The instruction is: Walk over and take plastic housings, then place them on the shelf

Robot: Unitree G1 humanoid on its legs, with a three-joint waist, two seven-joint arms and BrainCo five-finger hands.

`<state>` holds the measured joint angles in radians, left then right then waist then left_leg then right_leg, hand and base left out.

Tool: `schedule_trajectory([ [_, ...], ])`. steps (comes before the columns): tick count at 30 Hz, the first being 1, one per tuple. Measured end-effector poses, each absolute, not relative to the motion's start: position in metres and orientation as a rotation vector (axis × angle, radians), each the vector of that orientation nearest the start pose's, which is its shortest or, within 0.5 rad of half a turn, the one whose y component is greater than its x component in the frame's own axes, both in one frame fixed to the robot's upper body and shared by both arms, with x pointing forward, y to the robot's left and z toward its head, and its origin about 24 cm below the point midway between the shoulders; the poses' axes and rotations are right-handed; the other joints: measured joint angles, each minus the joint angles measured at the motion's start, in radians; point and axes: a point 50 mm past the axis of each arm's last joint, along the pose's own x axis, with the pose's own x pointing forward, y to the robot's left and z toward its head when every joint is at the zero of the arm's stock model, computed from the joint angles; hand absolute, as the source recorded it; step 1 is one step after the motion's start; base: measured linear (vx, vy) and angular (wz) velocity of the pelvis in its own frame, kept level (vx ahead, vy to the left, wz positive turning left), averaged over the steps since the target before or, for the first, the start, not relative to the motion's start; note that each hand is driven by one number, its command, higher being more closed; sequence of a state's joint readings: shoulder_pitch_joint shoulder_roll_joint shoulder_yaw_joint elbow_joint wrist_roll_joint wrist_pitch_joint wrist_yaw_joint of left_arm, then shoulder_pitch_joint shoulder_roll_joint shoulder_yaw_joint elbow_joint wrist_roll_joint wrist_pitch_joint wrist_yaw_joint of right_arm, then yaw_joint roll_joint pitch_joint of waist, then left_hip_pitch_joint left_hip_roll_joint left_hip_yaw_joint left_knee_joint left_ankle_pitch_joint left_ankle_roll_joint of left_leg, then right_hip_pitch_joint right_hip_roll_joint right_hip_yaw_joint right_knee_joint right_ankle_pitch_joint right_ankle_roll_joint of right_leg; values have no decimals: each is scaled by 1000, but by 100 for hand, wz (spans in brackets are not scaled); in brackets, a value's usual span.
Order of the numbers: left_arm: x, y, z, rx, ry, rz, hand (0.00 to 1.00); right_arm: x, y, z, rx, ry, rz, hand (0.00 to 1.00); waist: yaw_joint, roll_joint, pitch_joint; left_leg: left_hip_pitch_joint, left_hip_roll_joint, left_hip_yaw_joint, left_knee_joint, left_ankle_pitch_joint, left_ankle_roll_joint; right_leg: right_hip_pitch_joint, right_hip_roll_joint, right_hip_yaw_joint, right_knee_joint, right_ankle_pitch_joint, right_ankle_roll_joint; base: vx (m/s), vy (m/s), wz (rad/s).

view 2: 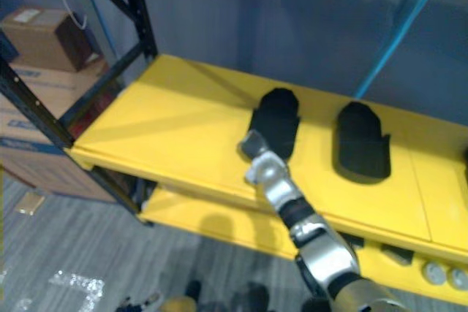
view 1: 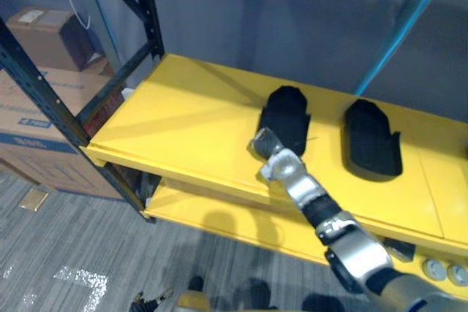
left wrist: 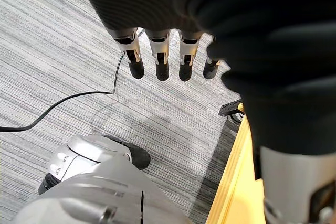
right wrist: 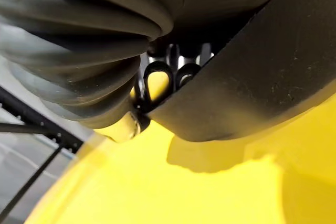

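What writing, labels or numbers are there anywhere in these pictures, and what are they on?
No text can be read.
On the large cardboard box: blue print, too blurred to read.
On the small cardboard box: a white label, too small to read.
On the left housing, the right housing and the yellow shelf: no writing visible.

near end of the left black plastic housing (view 1: 287,115) is hidden behind the right hand (view 1: 278,160); how the hand holds it can't be told. lower shelf board (view 1: 219,218) mostly hidden under the top shelf board (view 1: 183,115). round silver items (view 1: 433,268) too small to tell. cardboard boxes (view 1: 18,100) cut off at the left edge.
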<state>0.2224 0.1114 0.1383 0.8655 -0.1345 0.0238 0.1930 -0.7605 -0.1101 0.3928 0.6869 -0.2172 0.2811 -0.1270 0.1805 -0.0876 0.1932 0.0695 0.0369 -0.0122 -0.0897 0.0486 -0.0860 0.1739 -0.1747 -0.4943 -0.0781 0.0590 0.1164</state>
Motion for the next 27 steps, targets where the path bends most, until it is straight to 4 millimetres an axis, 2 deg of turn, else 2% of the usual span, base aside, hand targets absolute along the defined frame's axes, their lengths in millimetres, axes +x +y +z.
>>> schedule_trajectory([
  [1,69,227,-152,18,1087,475,0,369,-75,79,-680,128,198,100,0,1,1,0,0,0,0,0,0,0,0,0,0,0,0,0,0,0],
  [2,69,227,-152,18,1087,475,0,369,-75,80,-679,127,197,0,0,2,1,0,0,0,0,0,0,0,0,0,0,0,0,0,0,0],
  [19,72,226,-151,38,1083,453,0,370,-77,84,-686,97,131,0,-5,2,1,0,3,6,0,-1,-1,-1,1,3,0,3,5,0,0,0],
  [22,72,226,-151,36,1081,447,0,370,-77,102,-673,14,113,0,-8,-1,-1,-3,13,12,0,-1,-1,-10,2,10,0,8,3,12,-36,-7],
  [23,72,227,-151,37,1081,447,0,370,-78,122,-680,-80,89,0,-8,-3,-2,-8,17,18,0,-1,-2,-19,4,21,0,11,0,21,-7,-11],
  [27,69,228,-152,38,1089,445,0,366,-88,166,-685,-252,62,0,-26,-12,-23,-19,21,22,1,-1,-2,-31,11,28,1,13,-1,4,-13,-4],
])
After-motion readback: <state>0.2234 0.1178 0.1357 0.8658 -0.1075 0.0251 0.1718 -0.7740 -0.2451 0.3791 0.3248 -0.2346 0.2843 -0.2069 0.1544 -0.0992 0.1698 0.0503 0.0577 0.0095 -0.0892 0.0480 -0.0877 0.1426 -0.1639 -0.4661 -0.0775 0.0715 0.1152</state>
